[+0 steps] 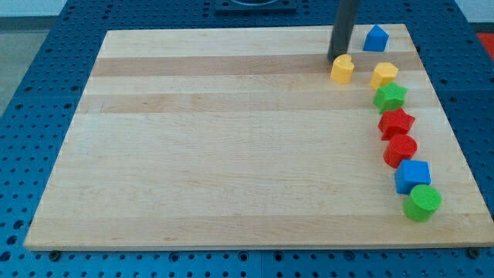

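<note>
My tip (336, 59) rests on the wooden board near the view's top right, touching or just above-left of a yellow heart-shaped block (343, 69). To its right lies a yellow hexagon block (384, 75), and a blue house-shaped block (375, 38) stands apart toward the top right. Below the hexagon a curved line of blocks runs down the right side: a green star (390, 96), a red star (396, 123), a red cylinder (400, 150), a blue cube (412, 176) and a green cylinder (422, 202).
The wooden board (231, 154) lies on a blue perforated table (31, 116). Its right edge passes close to the lower blocks of the line.
</note>
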